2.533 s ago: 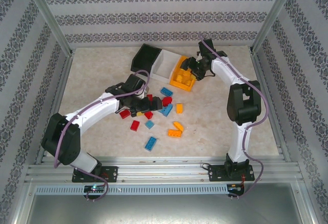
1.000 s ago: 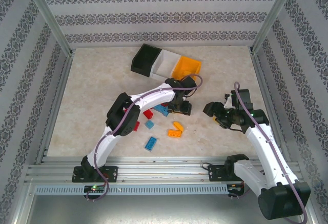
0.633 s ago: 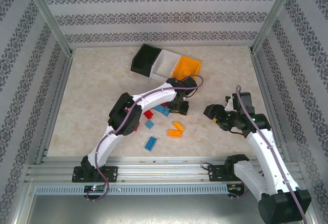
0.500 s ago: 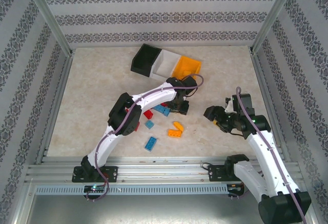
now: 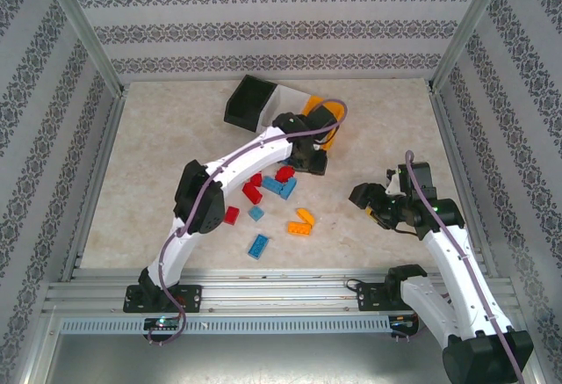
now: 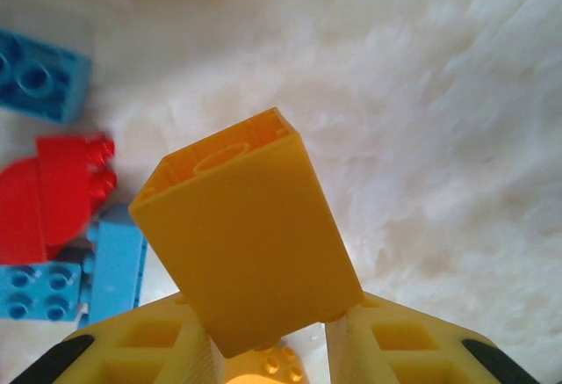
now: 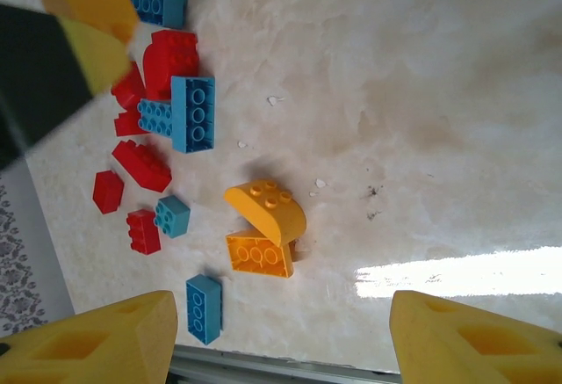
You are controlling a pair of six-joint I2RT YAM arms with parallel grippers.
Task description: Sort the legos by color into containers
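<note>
Left hand (image 6: 270, 342) clamps an orange lego (image 6: 246, 243) above the tabletop (image 6: 439, 138); right hand (image 7: 283, 336) hangs open, empty, near loose legos (image 7: 191, 113).

Lab enclosure (aluminium frame (image 5: 78, 24), patterned walls (image 5: 263, 32))

My left arm (image 5: 233, 163) stretches from the near edge out past the middle of the tabletop, wrist bent downward, and my left pincer (image 5: 307, 163) is clamped tight on an orange brick (image 6: 246, 252). My right arm (image 5: 448, 252) stays folded near the right edge, with my right pincer (image 5: 362, 198) pointing left, jaws spread wide.
</note>
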